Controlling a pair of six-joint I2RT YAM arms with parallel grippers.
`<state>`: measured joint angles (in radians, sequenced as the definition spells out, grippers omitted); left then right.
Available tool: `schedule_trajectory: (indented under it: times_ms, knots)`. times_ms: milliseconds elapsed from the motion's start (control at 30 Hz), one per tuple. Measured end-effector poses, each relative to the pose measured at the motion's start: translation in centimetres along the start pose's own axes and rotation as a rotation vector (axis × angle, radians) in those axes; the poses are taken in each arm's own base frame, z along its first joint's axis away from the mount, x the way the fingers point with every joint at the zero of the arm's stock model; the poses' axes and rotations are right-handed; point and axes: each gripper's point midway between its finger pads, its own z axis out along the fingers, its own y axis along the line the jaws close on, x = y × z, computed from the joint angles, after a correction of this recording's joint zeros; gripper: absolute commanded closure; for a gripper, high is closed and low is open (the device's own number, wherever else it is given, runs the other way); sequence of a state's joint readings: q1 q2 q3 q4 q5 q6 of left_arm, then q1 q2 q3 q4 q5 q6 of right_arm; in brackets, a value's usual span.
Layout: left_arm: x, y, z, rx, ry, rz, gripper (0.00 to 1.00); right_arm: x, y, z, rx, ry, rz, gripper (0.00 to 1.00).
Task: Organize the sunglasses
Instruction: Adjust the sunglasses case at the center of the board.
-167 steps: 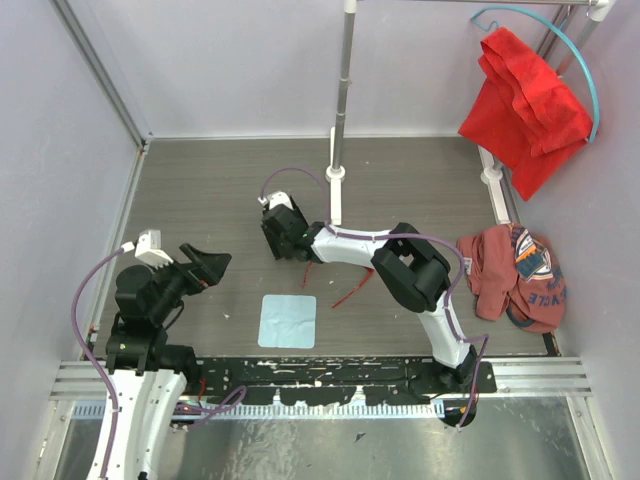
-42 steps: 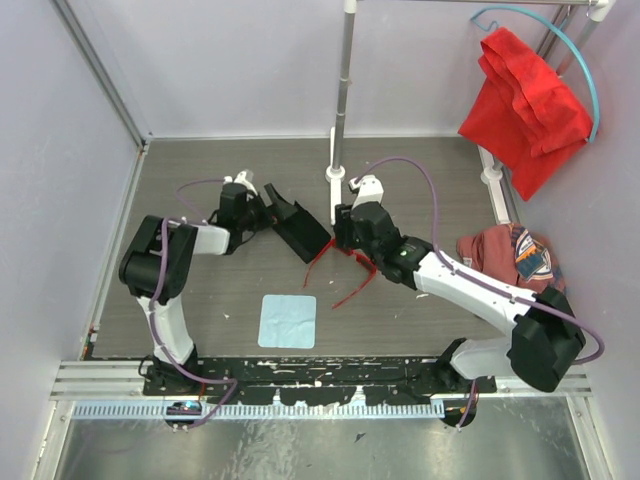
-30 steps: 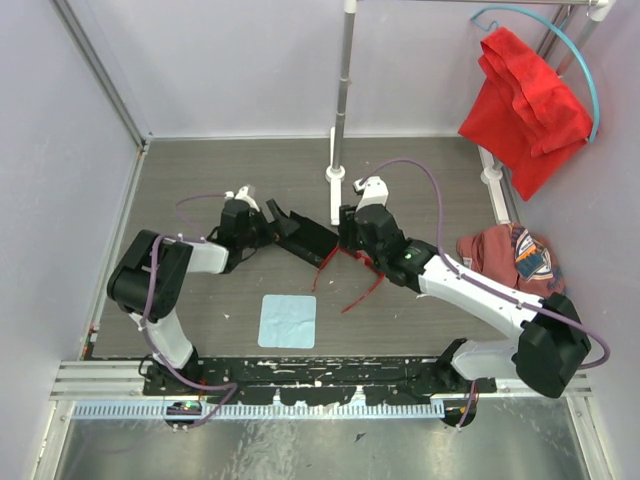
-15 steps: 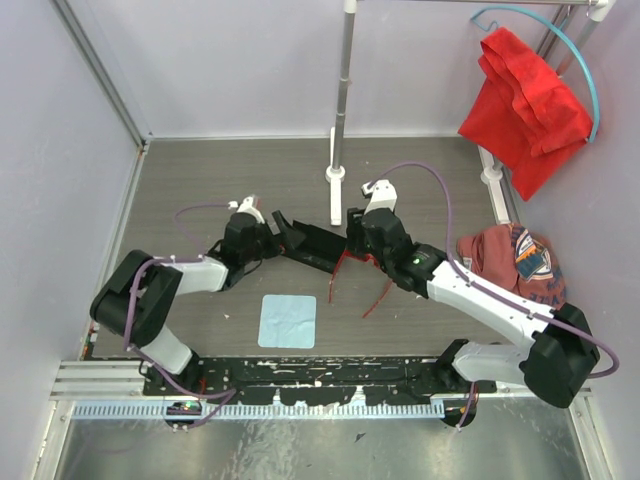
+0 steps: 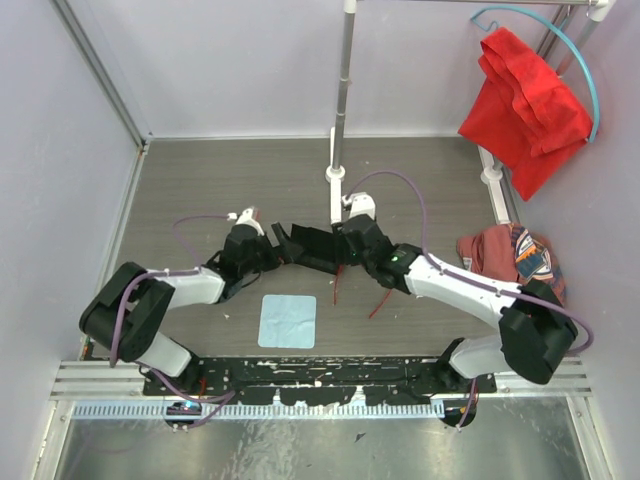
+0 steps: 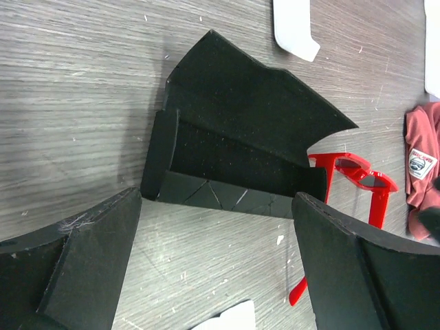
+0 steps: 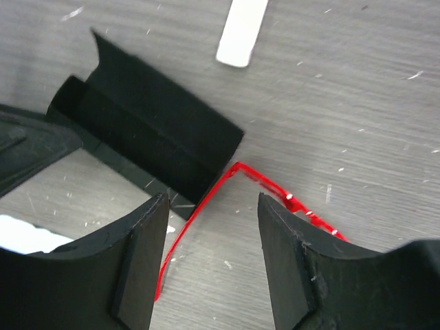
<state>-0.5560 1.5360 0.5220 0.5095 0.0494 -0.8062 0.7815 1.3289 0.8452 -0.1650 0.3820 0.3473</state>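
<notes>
From my console, the sunglasses (image 6: 357, 172) lie flat on the table (image 5: 220, 180), just beside the open end of the case (image 6: 234, 144). Their frame is thin glossy red plastic with dark lenses and long slim arms. The case is matte black and angular, its flap folded up over a felt-like trough.

My left gripper (image 6: 216, 203) is spread wide, its blunt black fingers on either side of the case's near edge. My right gripper (image 7: 213, 206) has its jaws parted above the hinge corner of the sunglasses, clamped on nothing I can see (one red arm runs through the gap).

A square pale blue cloth (image 5: 287, 320) lies nearer the bases. The tabletop is grey wood-grain, scuffed and speckled white. The walls are pale lilac, a metal post (image 5: 345, 80) stands behind, and a red garment (image 5: 520, 100) hangs top right.
</notes>
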Motion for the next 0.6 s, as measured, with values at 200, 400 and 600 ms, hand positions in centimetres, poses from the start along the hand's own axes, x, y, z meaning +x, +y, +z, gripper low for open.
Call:
schedule_trajectory:
  times_ms: [200,400,600]
  knots:
    - [-1.0,-0.5,-2.7,0.010,-0.059,-0.010,0.02,3.9,4.5,0.4,-0.081,0.083,-0.091,0.40]
    - [-4.2,-2.4,-8.5,0.067,-0.206,-0.015,0.02,7.2,8.4,1.2,-0.141,0.138,-0.159,0.40]
    - [-7.4,-3.8,-15.9,0.125,-0.389,-0.018,0.02,8.9,9.2,2.4,-0.134,0.172,-0.159,0.40]
